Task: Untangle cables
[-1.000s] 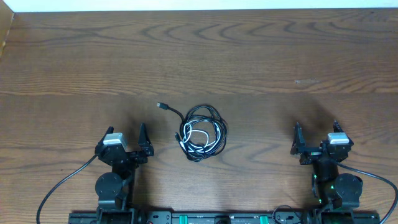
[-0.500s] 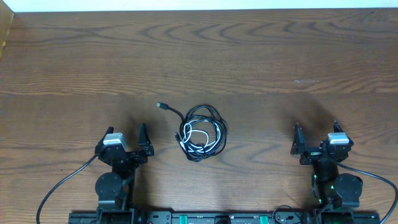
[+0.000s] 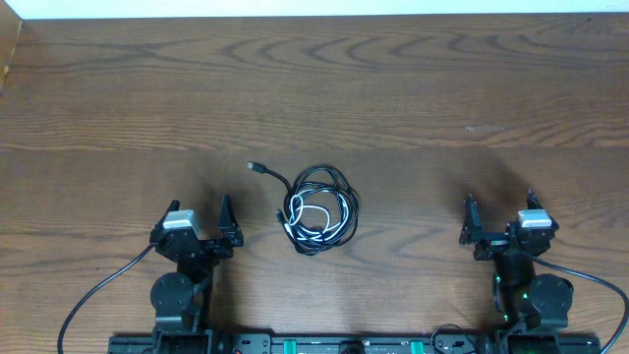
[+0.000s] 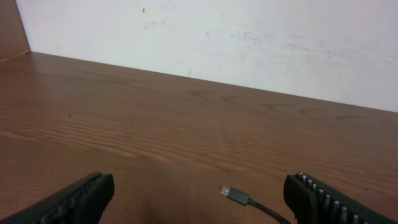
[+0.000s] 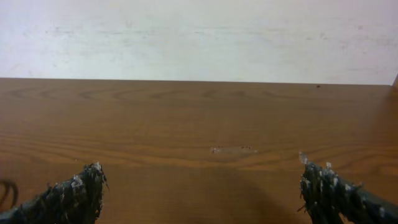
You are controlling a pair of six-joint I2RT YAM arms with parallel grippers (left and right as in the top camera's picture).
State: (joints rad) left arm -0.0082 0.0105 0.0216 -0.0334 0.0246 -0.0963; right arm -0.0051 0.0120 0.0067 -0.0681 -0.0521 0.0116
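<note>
Centrally, the cables (image 3: 317, 211) lie coiled in a small bundle on the worktop (image 3: 442, 88), between the left end effector (image 3: 194, 220) and the right end effector (image 3: 499, 210), both spread wide and empty.

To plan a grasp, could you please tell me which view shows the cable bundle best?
Overhead: the whole cable bundle is visible. The left wrist view catches only its black plug end; the right wrist view, perhaps a sliver at its edge.

The left gripper's (image 4: 200, 185) fingers (image 4: 81, 199) stand wide apart, both short of a black cable's (image 4: 266, 211) plug (image 4: 234, 194) lying on the wooden table (image 4: 155, 112), a white wall (image 4: 249, 37) beyond the plug.
</note>
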